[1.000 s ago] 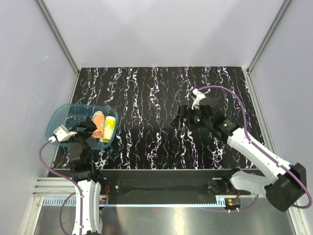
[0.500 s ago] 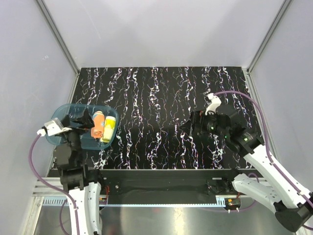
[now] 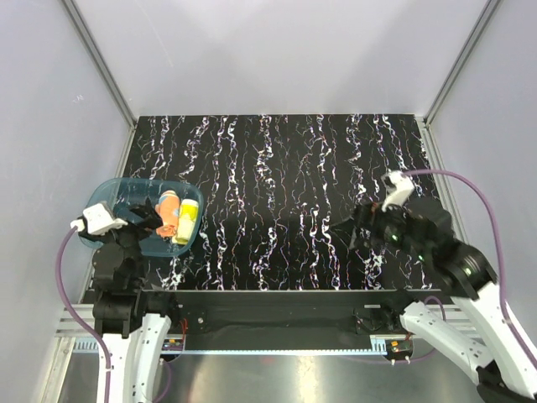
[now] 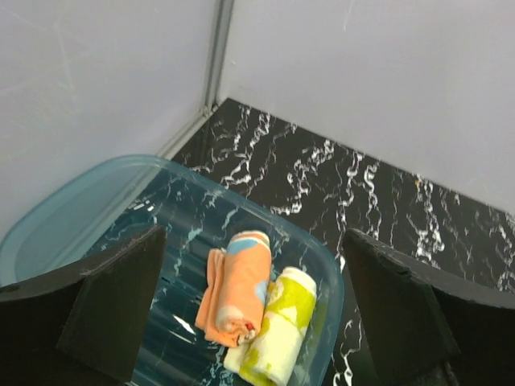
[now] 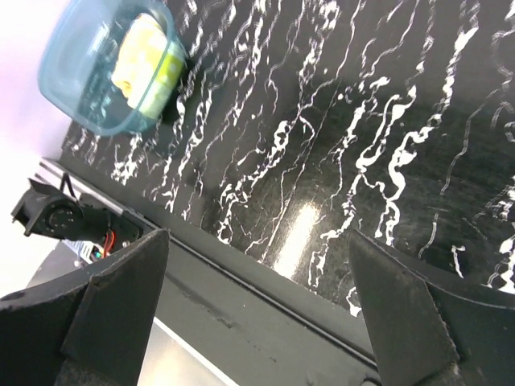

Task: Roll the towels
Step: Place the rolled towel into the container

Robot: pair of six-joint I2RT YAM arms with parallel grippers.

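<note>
Left gripper (image 4: 253, 237): jaws wide apart, holding nothing, over the tray (image 4: 72, 201).
Right gripper (image 5: 257, 237): jaws wide apart, holding nothing, over the table (image 5: 338, 121).
Left wrist view, lower centre: orange towel (image 4: 237, 293) with a blue patch and yellow towel (image 4: 278, 334). Both are soft short rolls, side by side and touching, inside the tray.
Right wrist view, upper left: yellow roll only; the orange one is probably hidden behind it.
Tray: translucent blue plastic, rounded corners.
Table: glossy black, white veining.
</note>
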